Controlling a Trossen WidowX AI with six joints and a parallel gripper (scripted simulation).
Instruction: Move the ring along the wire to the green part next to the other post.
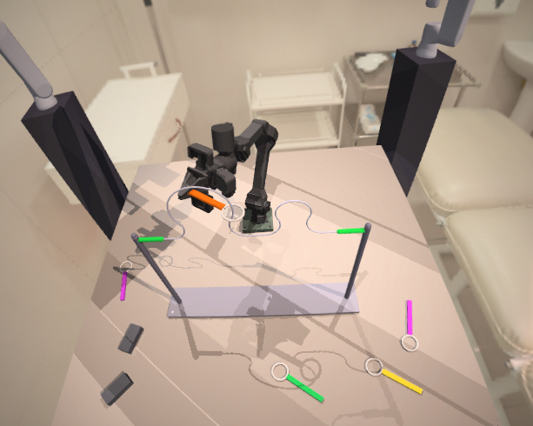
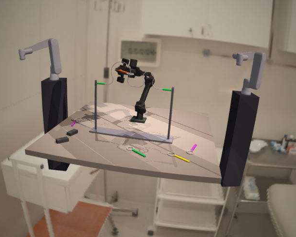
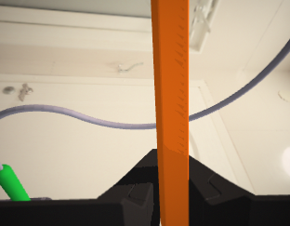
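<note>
Orange handle point(image 1: 206, 200) point(image 2: 121, 71) point(image 3: 172, 111) gripped in hand point(image 1: 187, 192) point(image 2: 116, 69) point(image 3: 165, 156), presumably so that ring point(image 1: 233, 211) point(image 2: 130, 73) can be guided around wire point(image 1: 167, 207) point(image 2: 111, 72) point(image 3: 236, 95) without grey part being touched.

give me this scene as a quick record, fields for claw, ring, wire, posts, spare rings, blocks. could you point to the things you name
claw: shut on the orange handle point(image 1: 206, 199) point(image 2: 121, 71) point(image 3: 172, 101)
ring: white ring point(image 1: 223, 216) at the handle's end, at the wire's first big loop, off both green parts
wire: thin grey curvy wire point(image 1: 167, 208) point(image 2: 111, 73) point(image 3: 87, 117), green at both ends
posts: two dark grey upright posts on a pale lilac base plate point(image 1: 262, 302) point(image 2: 133, 136)
spare rings: four on the table; handles two magenta, one green, one yellow
blocks: two dark grey, on the table
</note>
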